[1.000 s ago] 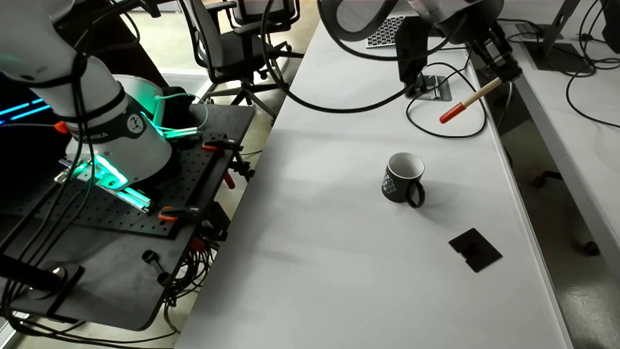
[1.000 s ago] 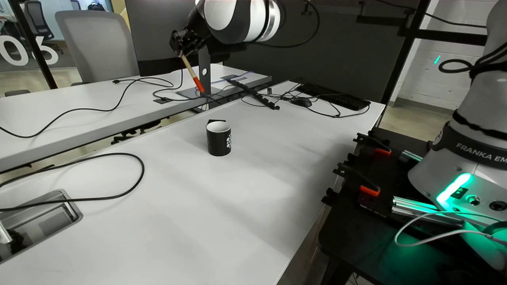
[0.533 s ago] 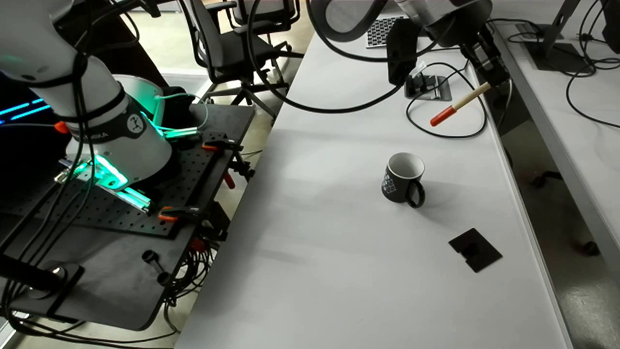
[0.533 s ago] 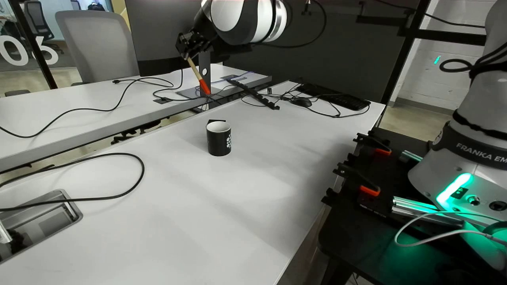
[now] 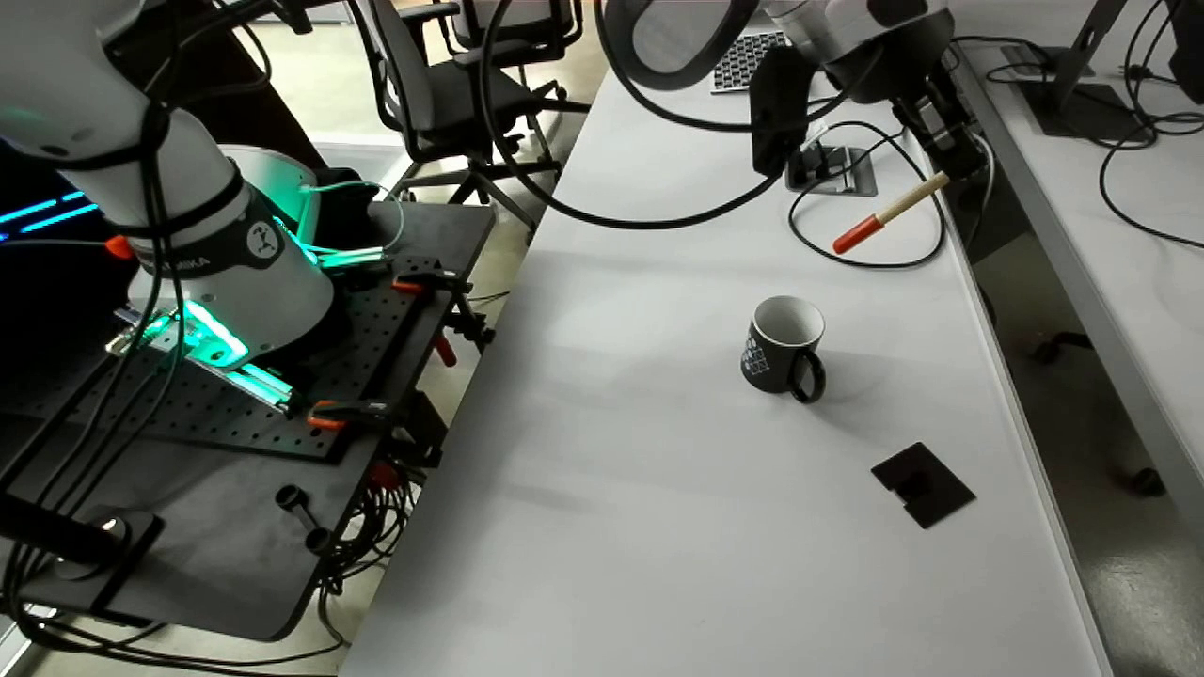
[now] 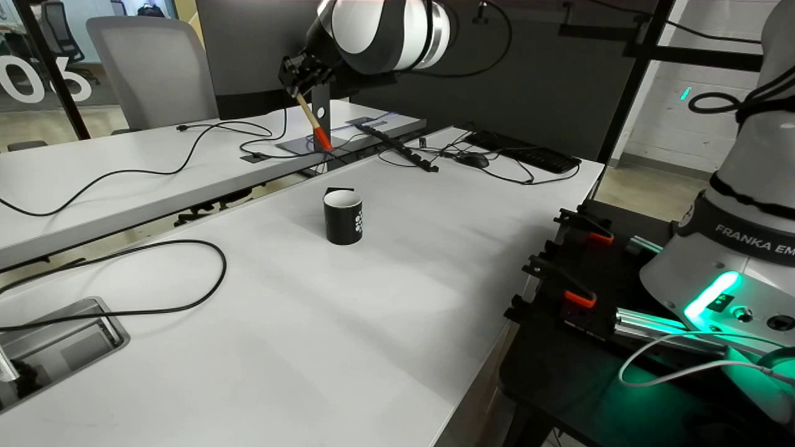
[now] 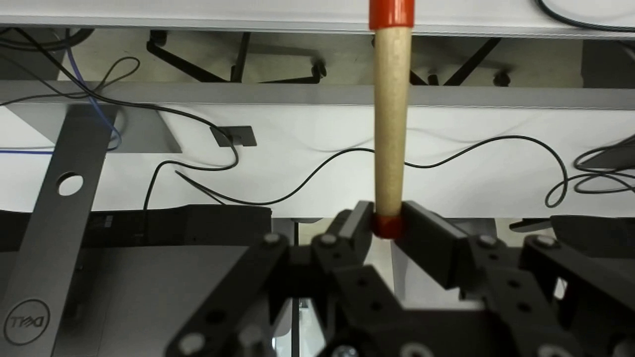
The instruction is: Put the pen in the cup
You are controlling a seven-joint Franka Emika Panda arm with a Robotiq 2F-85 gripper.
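The pen is a pale wooden stick with a red section at each end (image 7: 392, 124). My gripper (image 7: 388, 214) is shut on its near end, and both fingers (image 7: 421, 233) press against it. In both exterior views the pen (image 5: 903, 203) hangs in the air, slanting down with its long red end lowest. A black cup (image 5: 776, 353) with a whitish inside stands upright on the white table, its handle visible in an exterior view. The gripper (image 6: 298, 90) is well above and apart from the cup (image 6: 343, 218). The wrist view does not show the cup.
A flat black square piece (image 5: 924, 484) lies near the cup. A looped black cable (image 5: 870, 264) and a metal table outlet (image 5: 851, 179) are on the same table. Across a gap stands another white table (image 6: 112, 161) with cables and a monitor stand (image 7: 59, 208).
The gripper has carried the pen a short way: left and slightly down in an exterior view, right and slightly down in an exterior view. The cup has stayed in place.
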